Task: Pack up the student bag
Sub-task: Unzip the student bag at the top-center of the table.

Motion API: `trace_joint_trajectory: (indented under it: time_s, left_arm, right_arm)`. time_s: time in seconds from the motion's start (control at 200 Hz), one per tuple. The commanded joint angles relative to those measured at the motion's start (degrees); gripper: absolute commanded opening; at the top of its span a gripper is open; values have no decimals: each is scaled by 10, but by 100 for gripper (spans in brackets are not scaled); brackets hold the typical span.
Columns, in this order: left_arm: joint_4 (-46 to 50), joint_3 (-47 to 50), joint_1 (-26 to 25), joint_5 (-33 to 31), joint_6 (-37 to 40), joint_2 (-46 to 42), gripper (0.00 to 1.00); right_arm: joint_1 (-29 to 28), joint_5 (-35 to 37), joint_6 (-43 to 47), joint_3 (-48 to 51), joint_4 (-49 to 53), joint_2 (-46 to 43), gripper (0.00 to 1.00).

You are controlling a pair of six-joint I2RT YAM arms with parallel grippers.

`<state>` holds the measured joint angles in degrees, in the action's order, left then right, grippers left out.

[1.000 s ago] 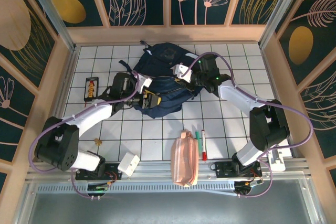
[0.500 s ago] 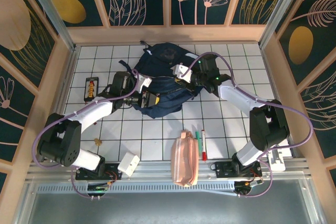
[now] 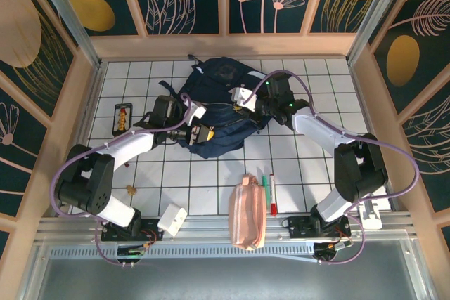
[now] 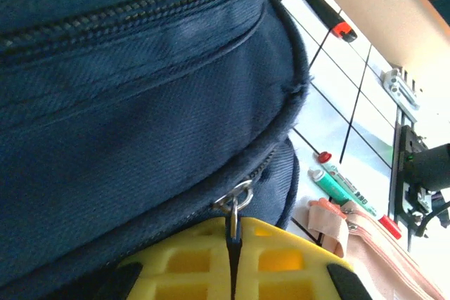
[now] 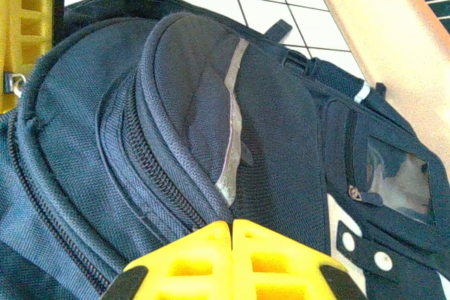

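The student bag [image 3: 219, 93], a large navy-blue backpack, lies at the back middle of the tiled table. My left gripper [image 3: 203, 133] is at its near left edge. In the left wrist view the yellow fingers [image 4: 176, 261] are shut on the metal zipper pull [image 4: 239, 198] of the bag [image 4: 140, 82]. My right gripper [image 3: 247, 108] is on the bag's right side. Seen from the right wrist, it [image 5: 232, 224] is shut on a fold of the bag's fabric [image 5: 204, 138] by the pale piping stripe [image 5: 232, 124]. The zip looks closed.
A pink pencil pouch [image 3: 247, 214] lies at the near edge, with a green pen [image 3: 266, 186] and a red marker [image 3: 273, 196] beside it. A black-and-orange item [image 3: 123, 117] sits at the left, and a white box [image 3: 172, 219] and a small tan piece [image 3: 131, 189] lie near the left base.
My left gripper has closed on the zipper pull, and has moved down a little. The right arm and the bag have stayed put.
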<state>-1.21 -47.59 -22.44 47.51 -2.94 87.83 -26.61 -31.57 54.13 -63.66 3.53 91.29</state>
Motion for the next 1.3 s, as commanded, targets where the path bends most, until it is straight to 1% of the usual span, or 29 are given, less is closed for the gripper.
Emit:
trace_joint_trajectory:
  time_s: [0.0,0.06,0.12,0.215,0.25,0.325,0.365,0.415,0.515,0.555,0.601,0.626,0.631,0.651,0.671,0.681,0.696,0.751,0.811,0.851,0.886,0.931,0.971,1.056,1.131,1.191,1.246,1.296]
  left_arm:
    - [6,-18,1,15,51,-2,0]
    - [8,-14,1,9,64,-14,0]
    - [17,-8,2,-14,82,-33,0]
    - [44,4,9,-101,113,-63,0]
    - [45,10,19,-122,117,-71,0]
    - [37,21,53,-147,109,-81,0]
    - [31,25,66,-169,111,-86,0]
    - [29,29,68,-208,132,-89,0]
    - [10,39,68,-223,169,-95,0]
    - [-1,41,69,-207,168,-97,0]
    - [-15,40,68,-161,159,-103,0]
    - [-26,41,68,-139,149,-106,0]
    - [-28,41,68,-134,147,-107,0]
    - [-37,42,68,-121,136,-110,0]
    - [-44,44,67,-111,126,-114,0]
    - [-49,45,67,-106,120,-116,0]
    - [-53,47,68,-101,114,-119,0]
    - [-65,52,67,-75,97,-128,0]
    - [-57,50,67,-57,86,-135,0]
    - [-49,46,65,-46,82,-138,0]
    - [-43,43,63,-40,79,-142,0]
    - [-36,41,57,-36,75,-146,0]
    - [-25,38,49,-35,78,-148,0]
    - [-8,34,33,-40,82,-151,0]
    - [-25,41,30,-32,63,-154,0]
    - [-43,47,28,-24,51,-156,0]
    - [-44,47,22,-23,52,-155,0]
    - [-42,46,19,-21,53,-154,0]
  right_arm:
    - [-4,-20,14,-9,-8,-14,0]
    - [-2,-13,24,-5,-4,-18,0]
    - [0,-4,45,0,7,-23,0]
    - [15,-10,79,14,19,-40,0]
    - [20,-19,100,25,21,-50,0]
    - [22,-18,129,60,-3,-74,0]
    - [23,-19,128,75,-21,-84,0]
    - [22,-22,122,85,-32,-89,0]
    - [20,-28,107,86,-44,-87,0]
    - [17,-23,99,84,-48,-84,0]
    - [10,-9,78,86,-67,-83,0]
    - [5,0,64,90,-84,-84,19]
    - [3,1,61,92,-88,-84,21]
    - [-2,4,48,96,-101,-86,38]
    - [-8,0,40,101,-111,-88,48]
    - [-11,-3,37,104,-117,-89,51]
    - [-16,-9,33,108,-124,-92,52]
    - [-43,-19,26,124,-155,-97,53]
    - [-88,1,21,129,-175,-89,53]
    - [-111,23,33,123,-167,-76,52]
    - [-127,58,34,119,-178,-65,52]
    - [-142,97,25,117,-201,-54,55]
    - [-146,118,18,113,-215,-46,58]
    - [-146,138,9,93,-211,-34,59]
    - [-146,141,24,80,-189,-29,61]
    - [-145,150,27,86,-199,-30,61]
    - [-143,160,34,89,-194,-27,58]
    - [-144,180,41,89,-193,-24,51]
